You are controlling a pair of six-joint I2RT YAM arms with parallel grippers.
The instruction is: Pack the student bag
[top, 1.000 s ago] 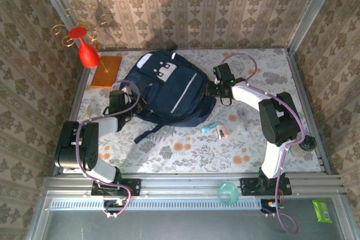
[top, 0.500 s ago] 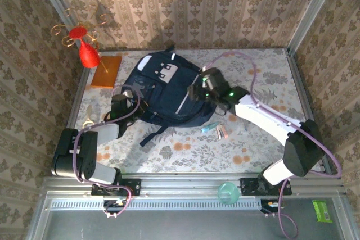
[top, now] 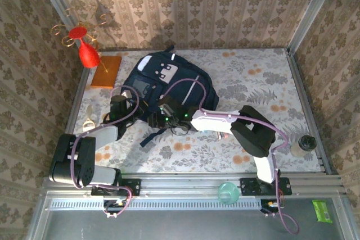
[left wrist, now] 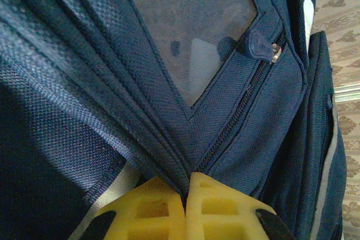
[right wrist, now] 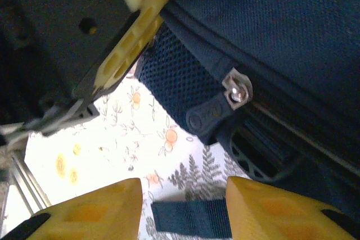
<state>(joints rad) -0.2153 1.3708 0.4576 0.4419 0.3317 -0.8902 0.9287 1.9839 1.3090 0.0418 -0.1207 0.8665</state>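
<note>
**K:** Fingers first. Left fingers (left wrist: 185, 198): pads pressed together, pinching a fold of the student bag's (top: 174, 91) navy fabric.

**M:** Right fingers (top: 154, 120)?

**K:** Parted roughly halfway, nothing between them. In the wrist view a dark strap (right wrist: 191, 217) lies on the worktop beyond the gap. I cannot tell if it is touched.

**M:** Bag position?

**K:** Flat on the floral worktop (top: 253, 82), left of centre, pale front patch (top: 163, 73) facing up. Long axis runs slantwise, from the far left to the near right.

**M:** What does the next move hinge on?

**K:** The zip pull (right wrist: 214, 113). It sits ahead of the right fingers, a little toward the right-hand pad, on the bag's near-left edge just beside a mesh panel (right wrist: 174, 77). The zip line runs away down and to the right. Both arms meet at this corner, and a left fingertip (right wrist: 132, 43) shows close by.

**M:** Which arm takes it?

**K:** Judgement: the right. It is free and the pull lies straight ahead, while the left anchors the fabric. Whether this zip is open, I cannot tell.
</note>
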